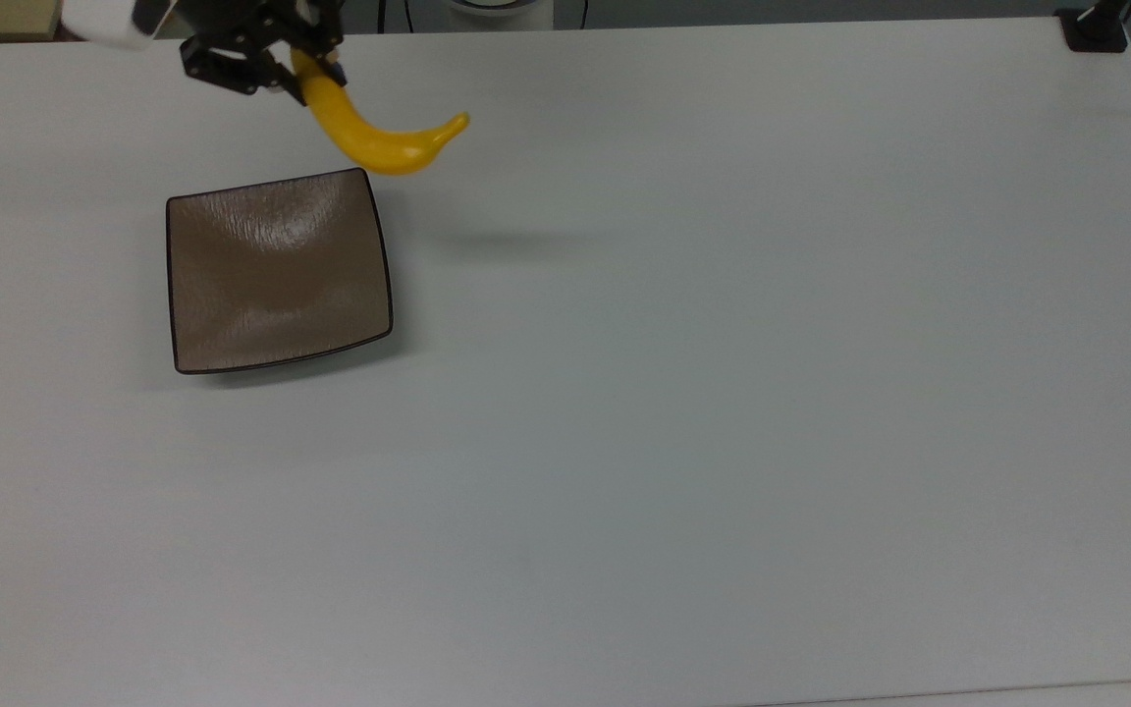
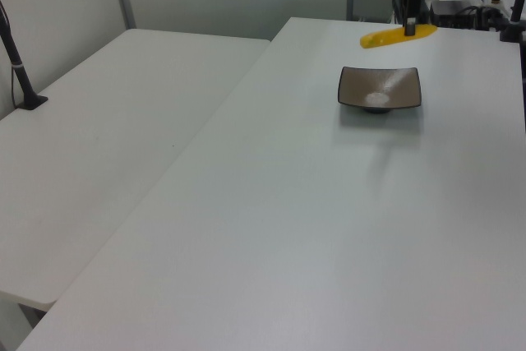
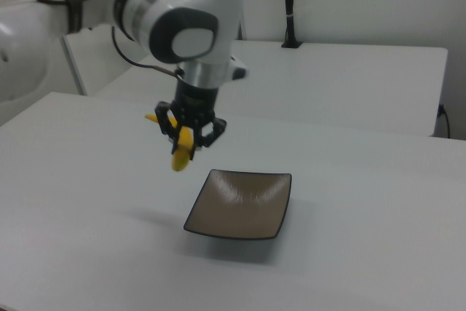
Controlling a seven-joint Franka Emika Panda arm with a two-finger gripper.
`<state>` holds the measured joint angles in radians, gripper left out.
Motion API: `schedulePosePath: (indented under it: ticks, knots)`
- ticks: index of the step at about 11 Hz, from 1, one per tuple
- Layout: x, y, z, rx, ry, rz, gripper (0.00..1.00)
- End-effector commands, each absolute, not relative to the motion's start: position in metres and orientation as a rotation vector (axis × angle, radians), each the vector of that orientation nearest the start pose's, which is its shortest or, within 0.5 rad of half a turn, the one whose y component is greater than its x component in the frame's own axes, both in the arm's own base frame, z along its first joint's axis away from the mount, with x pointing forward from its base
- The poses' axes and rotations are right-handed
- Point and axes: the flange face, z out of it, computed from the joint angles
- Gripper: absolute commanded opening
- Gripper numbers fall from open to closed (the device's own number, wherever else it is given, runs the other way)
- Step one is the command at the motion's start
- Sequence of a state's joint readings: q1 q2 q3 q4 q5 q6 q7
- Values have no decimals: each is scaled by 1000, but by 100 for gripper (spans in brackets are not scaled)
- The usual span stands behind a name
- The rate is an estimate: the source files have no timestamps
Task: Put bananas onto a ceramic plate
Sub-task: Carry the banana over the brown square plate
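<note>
The curved yellow banana (image 1: 379, 137) hangs in the air, with my gripper (image 1: 302, 74) shut on one of its ends. In the top view it hovers just above the upper right corner of the square brown ceramic plate (image 1: 276, 270). The left view has the banana (image 2: 398, 35) beyond the plate (image 2: 380, 88), under the gripper (image 2: 409, 29). In the right view the gripper (image 3: 188, 136) holds the banana (image 3: 182, 152) to the upper left of the plate (image 3: 242, 203), well above the table. Nothing lies on the plate.
The white table (image 1: 683, 412) spreads wide to the top view's right and bottom. A black mount (image 1: 1094, 27) sits at its top right corner. A second white table (image 2: 99, 154) stands at the left view's left, with a black post (image 2: 16, 59).
</note>
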<state>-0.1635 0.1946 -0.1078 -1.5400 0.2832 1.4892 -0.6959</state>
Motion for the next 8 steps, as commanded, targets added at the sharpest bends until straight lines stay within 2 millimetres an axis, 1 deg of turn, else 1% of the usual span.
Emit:
schedulePosePath:
  ticks: [1,3,5,6,7,8]
  knots:
    - [577,-185,486,-2647,-574,130,0]
    - [575,-212,462,-2626,-588,140,0]
    - [578,-223,433,-2599,-602,167,0]
    - [583,-229,423,-2620,-603,141,0]
    - [587,-230,416,-2640,-598,116,0]
    - [592,-233,403,-2654,-586,97,0]
